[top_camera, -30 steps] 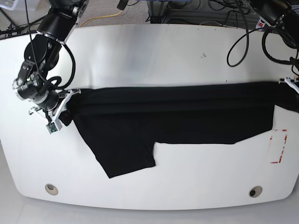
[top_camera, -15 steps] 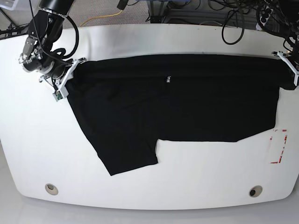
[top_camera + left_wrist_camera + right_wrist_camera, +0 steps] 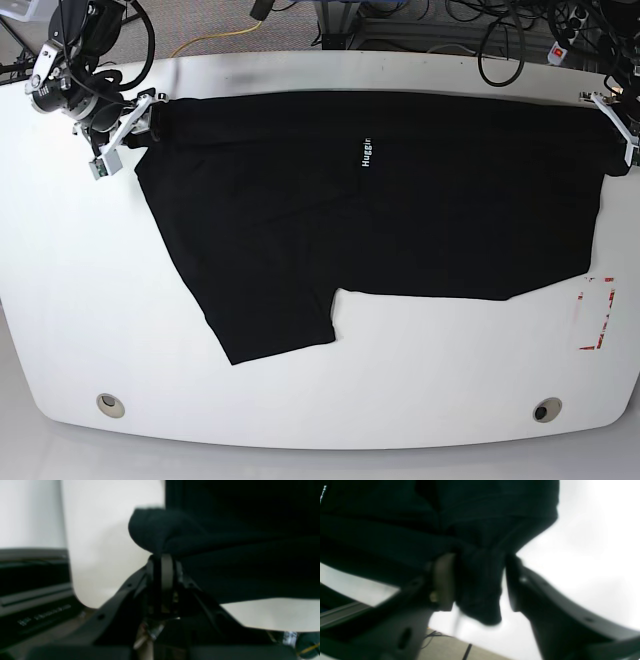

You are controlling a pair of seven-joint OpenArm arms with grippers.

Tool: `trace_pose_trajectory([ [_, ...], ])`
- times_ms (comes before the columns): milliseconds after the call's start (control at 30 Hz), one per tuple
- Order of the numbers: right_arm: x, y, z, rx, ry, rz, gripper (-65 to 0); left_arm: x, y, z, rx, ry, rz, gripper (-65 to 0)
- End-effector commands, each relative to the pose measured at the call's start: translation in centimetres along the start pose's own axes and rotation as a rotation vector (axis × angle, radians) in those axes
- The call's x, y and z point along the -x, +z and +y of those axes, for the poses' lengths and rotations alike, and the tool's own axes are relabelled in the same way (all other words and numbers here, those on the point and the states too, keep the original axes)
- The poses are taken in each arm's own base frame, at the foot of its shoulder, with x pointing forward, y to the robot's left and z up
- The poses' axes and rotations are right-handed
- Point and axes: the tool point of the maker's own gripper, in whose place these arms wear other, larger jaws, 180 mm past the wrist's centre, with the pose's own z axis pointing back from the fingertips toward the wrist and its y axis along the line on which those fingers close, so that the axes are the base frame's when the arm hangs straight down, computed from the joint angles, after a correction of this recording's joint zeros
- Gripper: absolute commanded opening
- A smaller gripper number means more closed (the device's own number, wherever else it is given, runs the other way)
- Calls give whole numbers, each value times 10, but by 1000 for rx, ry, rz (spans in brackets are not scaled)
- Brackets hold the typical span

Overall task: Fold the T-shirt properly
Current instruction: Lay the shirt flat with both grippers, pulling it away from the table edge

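T-shirt [image 3: 380, 200] has its far edge held up above the table [image 3: 300, 400]; a moment ago we had it bunched lower, so it is spread, ready to fold. At the picture's left, our right gripper [image 3: 140, 115] has its jaws half open, the shirt's edge still between them. Our left gripper [image 3: 612, 135] pinches a corner; its wrist view and the base view show that.
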Motion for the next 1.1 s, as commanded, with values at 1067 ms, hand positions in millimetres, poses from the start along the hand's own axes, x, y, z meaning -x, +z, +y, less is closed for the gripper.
trace_pose_trajectory([
  [1067, 6, 3, -4, 21, -141, -48, -160, 7, -31, 10, 58, 129, -30, -343],
])
